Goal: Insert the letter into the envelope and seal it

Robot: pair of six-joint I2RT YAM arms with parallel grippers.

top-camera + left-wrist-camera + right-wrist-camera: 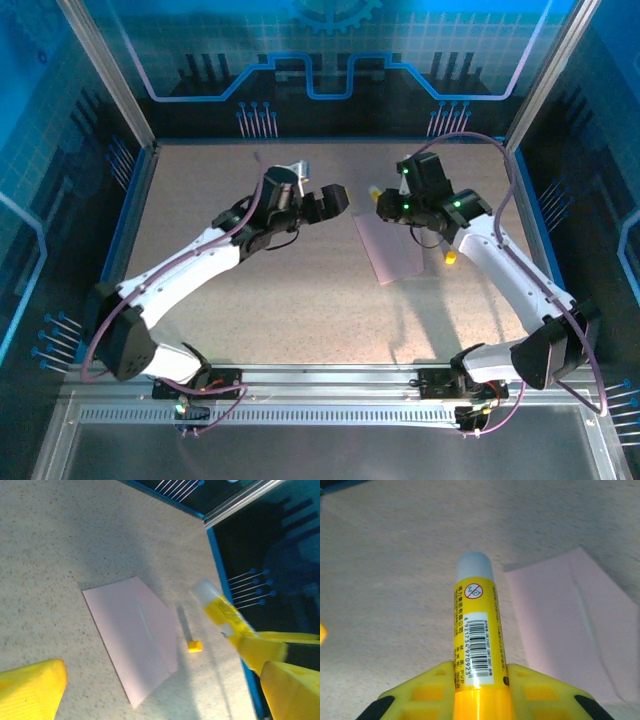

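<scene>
The pale pink envelope lies flat on the table right of centre, a faint crease running across it. The letter is hidden. My right gripper hovers well above the envelope's far end, shut on a yellow glue stick whose whitish uncapped tip points forward. In the left wrist view the same glue stick hangs right of the envelope. My left gripper is open and empty, raised to the left of the envelope, its yellow fingers wide apart.
A small yellow cap lies on the table just right of the envelope. Blue-edged enclosure walls bound the table on the right and at the back. Bare tabletop stretches in front of the envelope.
</scene>
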